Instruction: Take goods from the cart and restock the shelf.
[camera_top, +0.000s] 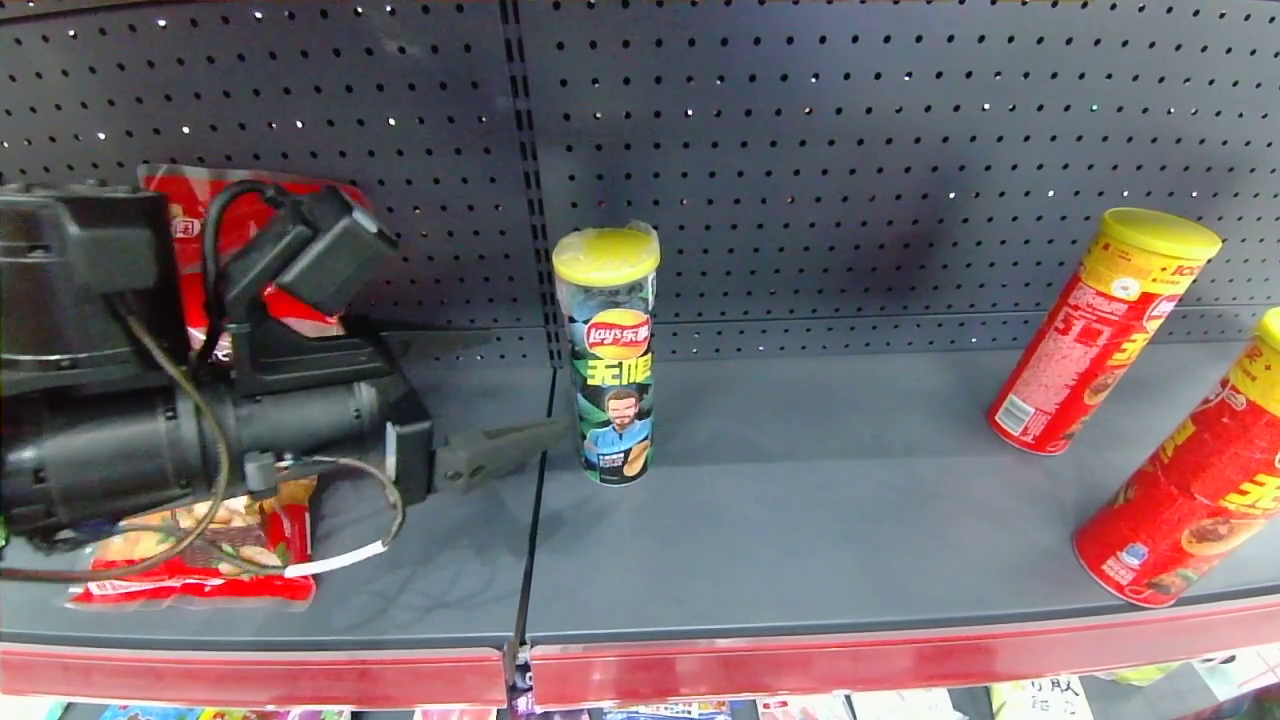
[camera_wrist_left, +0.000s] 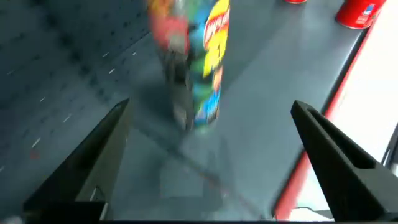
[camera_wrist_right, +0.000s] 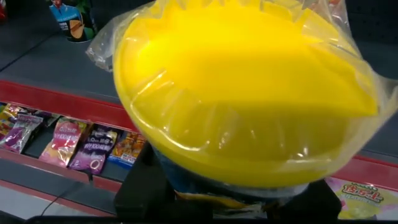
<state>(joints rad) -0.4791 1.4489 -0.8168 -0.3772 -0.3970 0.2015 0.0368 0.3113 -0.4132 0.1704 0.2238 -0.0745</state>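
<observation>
Green can (camera_top: 610, 360) stands upright on the shelf (camera_top: 800, 520); left gripper (camera_wrist_left: 209, 109), jaws spread, should probably move rightward and close around it. Right gripper (camera_wrist_right: 227, 202) pinches a yellow-lidded can (camera_wrist_right: 249, 93).

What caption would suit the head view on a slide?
Left hand open beside an upright green can on the shelf, two red cans at right.

shelf (camera_top: 800, 500): matt grey metal
back panel (camera_top: 850, 150): perforated, matt
can (camera_wrist_right: 249, 93): glossy yellow plastic lid, crinkled clear film
snack bag (camera_top: 200, 580): glossy plastic
</observation>
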